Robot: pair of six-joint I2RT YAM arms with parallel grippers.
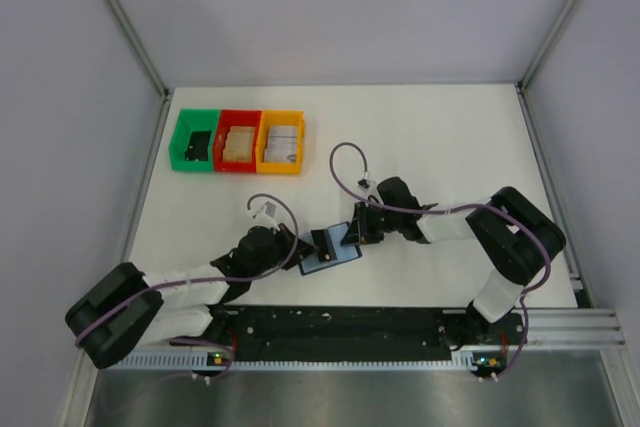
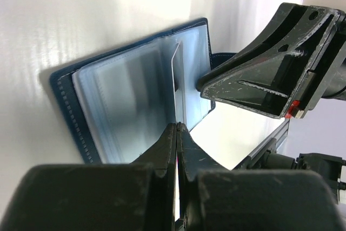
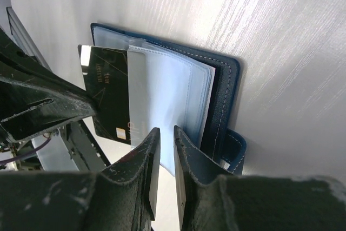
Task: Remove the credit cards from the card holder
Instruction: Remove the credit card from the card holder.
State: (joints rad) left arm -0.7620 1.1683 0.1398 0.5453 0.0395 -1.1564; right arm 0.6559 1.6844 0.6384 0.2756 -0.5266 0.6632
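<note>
top: overhead, far | wrists: close, opposed | shared: card holder (image 1: 325, 259)

Bright, even light falls from above on my counter (image 1: 420, 147), and shadows stay soft. In the wrist views the counter glares white, the card holder (image 2: 130, 96) shines on its clear sleeves, and my fingers (image 2: 162, 155) loom dark and blurred.

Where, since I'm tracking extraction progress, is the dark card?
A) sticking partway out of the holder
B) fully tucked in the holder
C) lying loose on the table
A: the dark card juts past the edge of the card holder, one end under a clear sleeve.
</note>
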